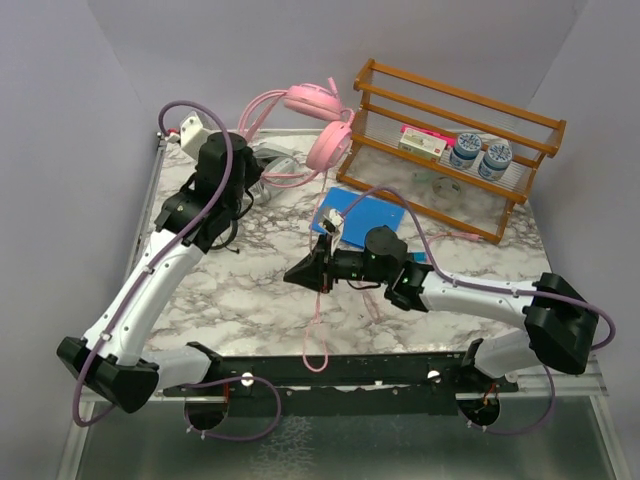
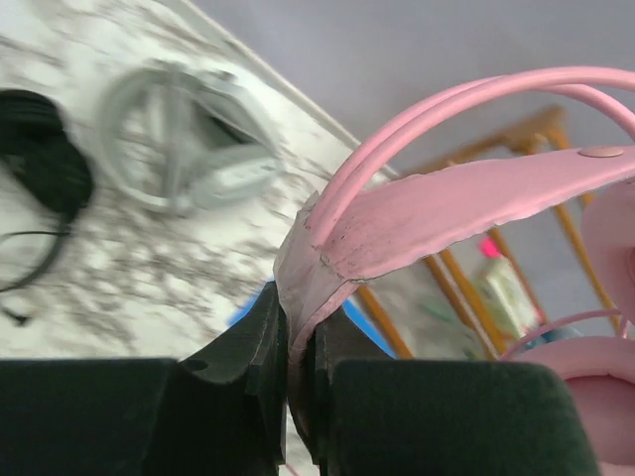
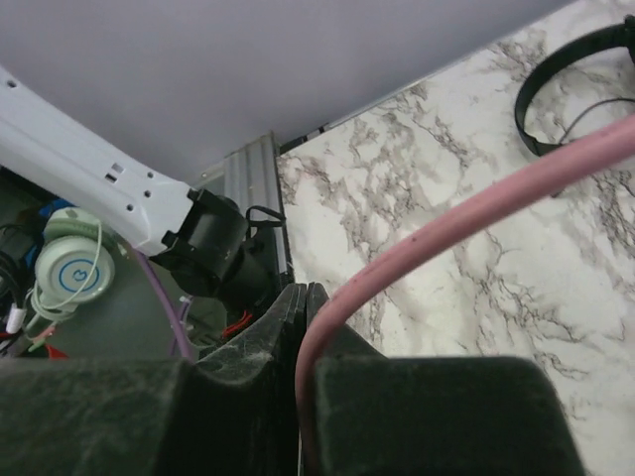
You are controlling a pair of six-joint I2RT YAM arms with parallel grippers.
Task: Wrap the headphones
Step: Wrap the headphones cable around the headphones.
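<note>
Three pairs of headphones (one pink (image 1: 322,125), one grey (image 2: 184,149), one black (image 2: 40,149)), two robot arms (image 1: 150,280) (image 1: 470,295), one wooden rack (image 1: 460,95), two round tubs (image 1: 465,150) (image 1: 497,158), one blue sheet (image 1: 370,212).

From above, the left arm (image 1: 165,270) hides part of the grey-white headphones (image 1: 275,162); the left wrist view blurs them. The black headphones (image 3: 526,99), seemingly just the band, run off the right wrist view.

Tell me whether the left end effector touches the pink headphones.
Touching. Left wrist view: the left end effector is clamped shut on the band of the pink headphones, no gap.
</note>
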